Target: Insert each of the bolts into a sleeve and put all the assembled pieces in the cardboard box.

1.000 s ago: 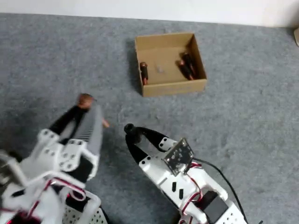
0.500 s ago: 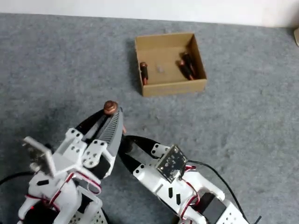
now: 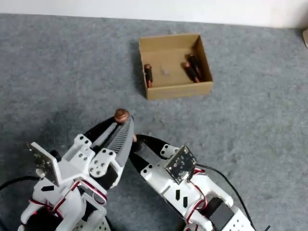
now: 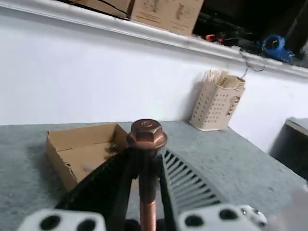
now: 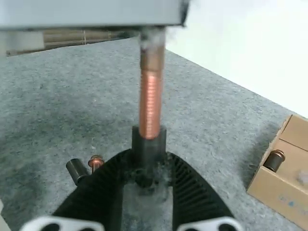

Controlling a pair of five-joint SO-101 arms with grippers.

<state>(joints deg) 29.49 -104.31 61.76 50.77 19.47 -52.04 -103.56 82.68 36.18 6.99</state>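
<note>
The bolt [image 4: 147, 136] stands upright in the air with its flanged head on top and its threaded end pointing down. That end meets the open mouth of the sleeve [image 5: 149, 140] directly below it. We cannot tell how deep the tip sits inside.

The left gripper [image 4: 145, 157] is clamped on the bolt's shank just under the head. This leaves the whole thread bare below the fingers, so we judge there is room to push it in. The right gripper [image 5: 149, 160] is closed around the lower part of the sleeve and holds it vertical with the opening free. We read the two matched upright holds as the way to keep both axes in line; a small tilt could jam the thread on the rim.

Both pieces hang above the surface [image 3: 250, 120], near the arms and well apart from the cardboard box [image 3: 179, 90]. In the box one finished piece [image 3: 148, 74] lies along one wall, and two more [image 3: 192, 68] lie by the opposite wall.

A loose bolt [image 5: 96, 162] and a loose sleeve [image 5: 73, 169] lie just beside each other on the surface behind the right gripper. We take them as a pair that has not yet been joined. By our judgement the task is past its middle, with this insertion in hand.
</note>
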